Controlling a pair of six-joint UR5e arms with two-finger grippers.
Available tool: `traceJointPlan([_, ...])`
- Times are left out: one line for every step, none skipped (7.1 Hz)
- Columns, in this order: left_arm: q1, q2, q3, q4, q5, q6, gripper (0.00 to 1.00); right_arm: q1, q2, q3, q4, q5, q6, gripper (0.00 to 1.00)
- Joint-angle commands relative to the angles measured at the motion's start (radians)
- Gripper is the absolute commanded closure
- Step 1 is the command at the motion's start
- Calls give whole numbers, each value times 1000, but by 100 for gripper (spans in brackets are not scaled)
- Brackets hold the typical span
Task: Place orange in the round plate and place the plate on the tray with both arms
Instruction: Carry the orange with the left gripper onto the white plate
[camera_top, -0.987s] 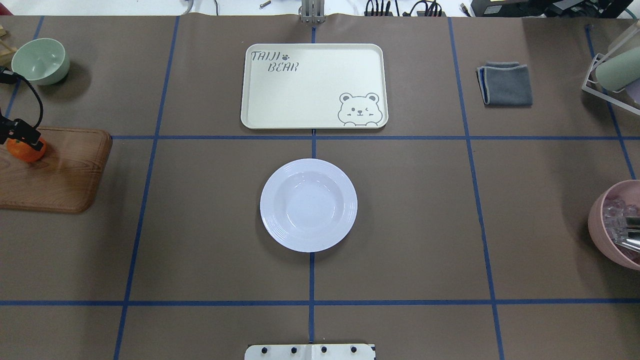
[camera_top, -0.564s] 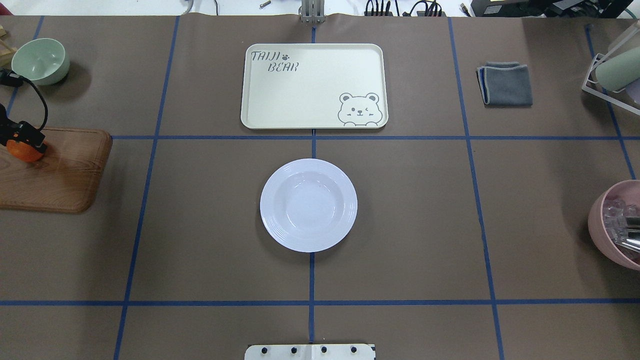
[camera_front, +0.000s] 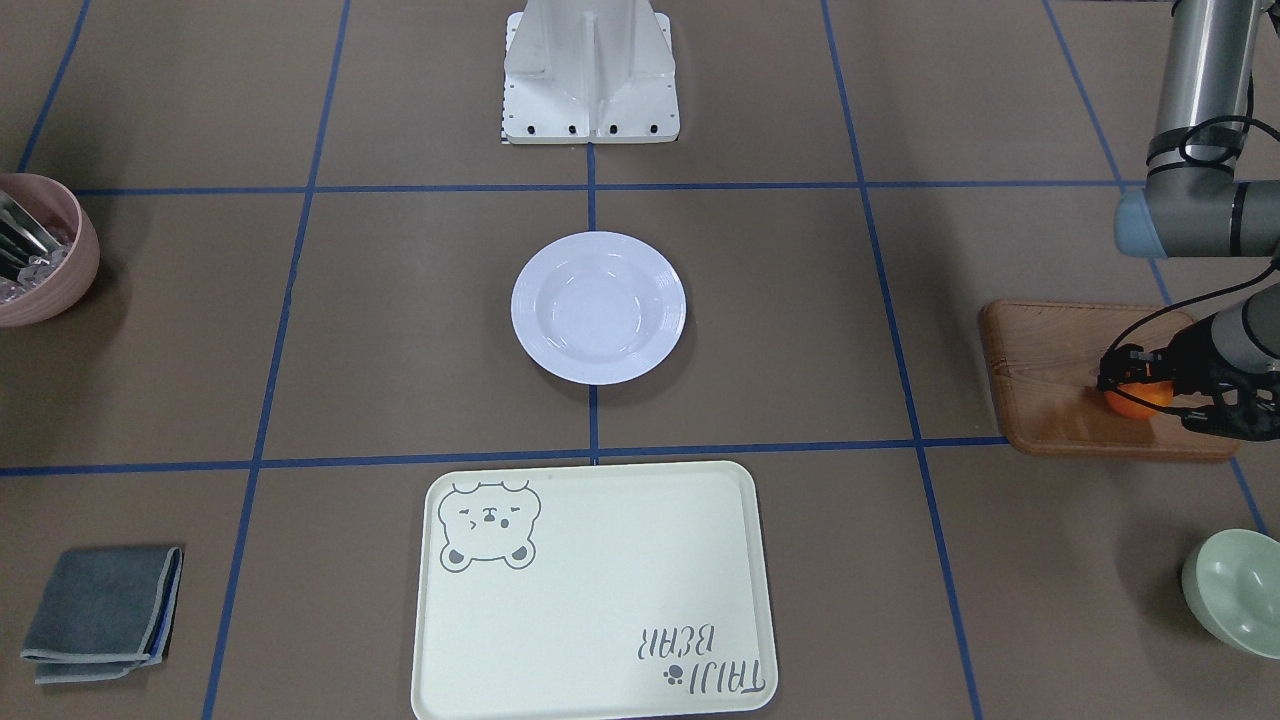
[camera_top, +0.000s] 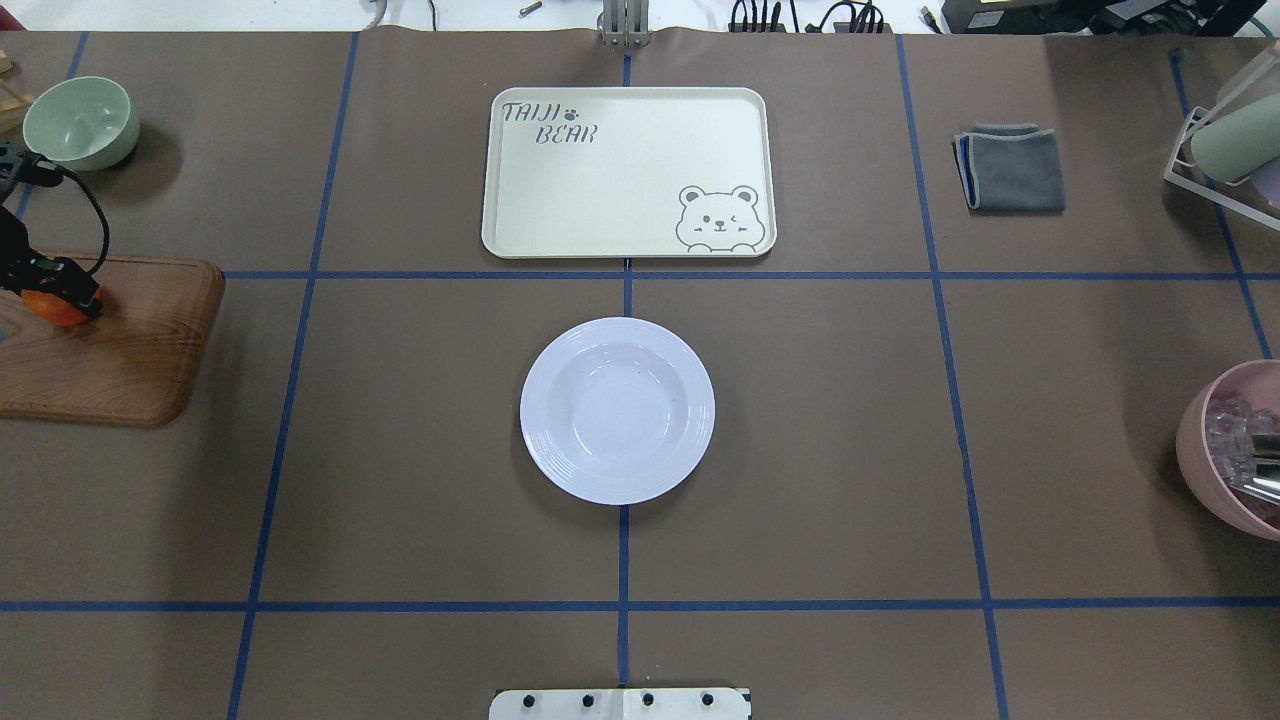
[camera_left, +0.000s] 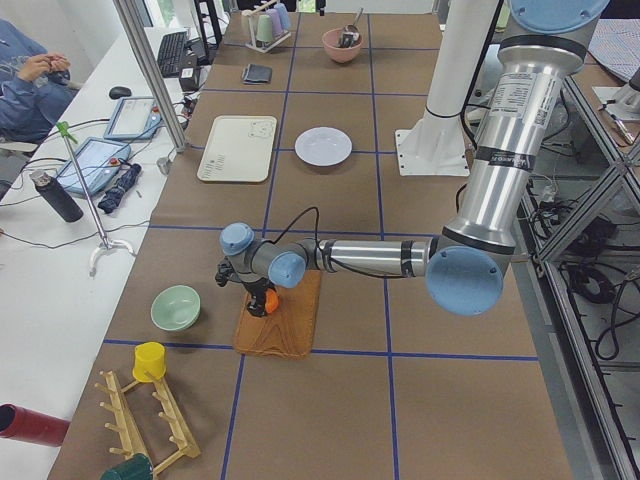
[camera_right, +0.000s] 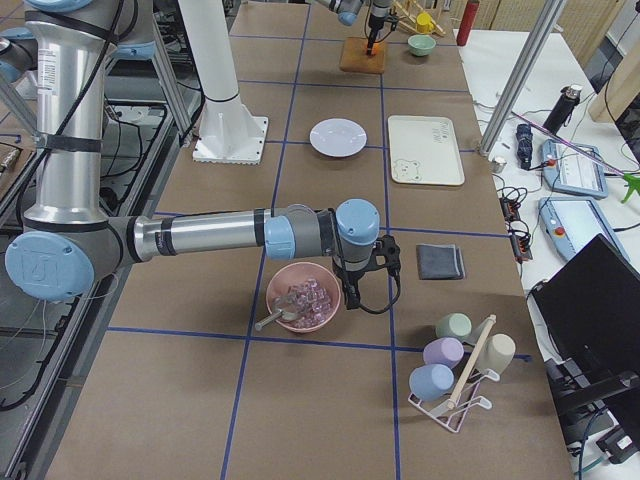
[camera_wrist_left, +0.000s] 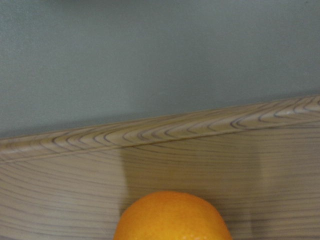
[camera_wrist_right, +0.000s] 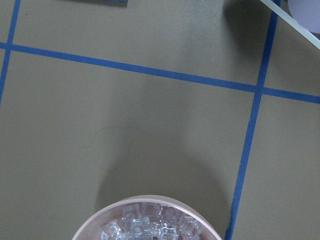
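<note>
The orange (camera_front: 1142, 402) lies on a brown wooden board (camera_front: 1050, 380) at the robot's far left and fills the bottom of the left wrist view (camera_wrist_left: 172, 217). My left gripper (camera_front: 1140, 382) hangs low over it, open, with a finger on either side of the fruit; it shows at the frame's edge in the overhead view (camera_top: 50, 288). The white round plate (camera_top: 617, 410) sits empty at the table's centre. Beyond it lies the cream tray (camera_top: 628, 172), empty too. My right gripper (camera_right: 372, 262) hovers beside a pink bowl; it is open.
A pale green bowl (camera_top: 80, 122) stands behind the board. The pink bowl (camera_top: 1235, 450) of ice cubes sits at the far right, with a folded grey cloth (camera_top: 1010, 167) and a cup rack (camera_top: 1230, 140) beyond it. A person sits at the side bench (camera_left: 30, 75).
The left gripper has sunk lower over the orange and now covers more of it. Plate and tray have not moved.
</note>
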Motion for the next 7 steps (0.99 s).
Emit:
traceJointPlan([-8,-57,-37,94,-2,-35,100,0,0,2,1,2,0,0])
traceJointPlan([-3,-87,-128,189,-5,-126,100,0,2,2,0,0,0,0])
traceJointPlan([12,-119,-219,234,-34,-276,100,0,5,2,0,0,0,0])
traceJointPlan([88,-128,-318,232,-46,-449,100,0,6,0,0,2,0,0])
traceJointPlan([180,-142,-391,232,-42,-615,100,0,6,2,0,3,2,0])
traceJointPlan([255,-216,-405,234,-16,-777,100,-6,9,0,0,3,2,0])
traceJointPlan([341,-273,-411,234,39,-896,100,-15,23,2,0,5,3,0])
